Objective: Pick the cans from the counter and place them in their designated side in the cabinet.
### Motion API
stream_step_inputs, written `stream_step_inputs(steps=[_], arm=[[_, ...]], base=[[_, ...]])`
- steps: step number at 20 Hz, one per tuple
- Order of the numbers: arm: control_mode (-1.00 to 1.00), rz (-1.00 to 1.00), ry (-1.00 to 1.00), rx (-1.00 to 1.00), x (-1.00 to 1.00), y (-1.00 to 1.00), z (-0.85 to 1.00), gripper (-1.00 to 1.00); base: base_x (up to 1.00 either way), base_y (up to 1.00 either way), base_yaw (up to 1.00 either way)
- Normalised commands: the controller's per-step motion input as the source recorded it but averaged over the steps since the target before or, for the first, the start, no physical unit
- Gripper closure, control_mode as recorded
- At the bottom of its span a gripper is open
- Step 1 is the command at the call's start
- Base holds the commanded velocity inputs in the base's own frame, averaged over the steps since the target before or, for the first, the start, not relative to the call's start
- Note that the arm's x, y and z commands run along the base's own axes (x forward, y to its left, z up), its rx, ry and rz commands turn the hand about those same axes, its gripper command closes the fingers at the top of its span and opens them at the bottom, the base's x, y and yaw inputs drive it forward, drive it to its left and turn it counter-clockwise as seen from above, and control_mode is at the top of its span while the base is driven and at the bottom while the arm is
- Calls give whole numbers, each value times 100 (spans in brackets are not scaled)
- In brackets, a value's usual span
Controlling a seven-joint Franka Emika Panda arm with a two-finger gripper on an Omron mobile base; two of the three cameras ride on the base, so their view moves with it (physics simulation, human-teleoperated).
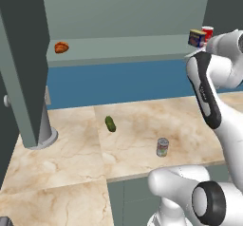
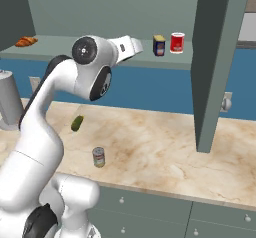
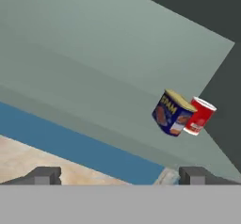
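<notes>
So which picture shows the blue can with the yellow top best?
The hand view: the blue can looks biggest there, tilted, with its label readable, beside the red can. Both base views show it small on the cabinet shelf.

You have a polished beige marble counter (image 1: 61, 158) with brown veining. The silver can (image 1: 162, 147) looks metallic with a paper-like green-and-red label. The yellow-topped can (image 3: 172, 113) carries a glossy dark blue label. The cabinet (image 2: 100, 7) panels look flat, matt grey-green.
</notes>
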Motion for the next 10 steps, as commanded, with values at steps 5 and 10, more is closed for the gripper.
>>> stream_step_inputs(steps=[5, 10], arm=[[-100, -8, 26, 14, -76, 13, -8, -100], [-100, -1, 10, 12, -77, 16, -32, -100]], base=[[0, 0, 0], [0, 0, 0]])
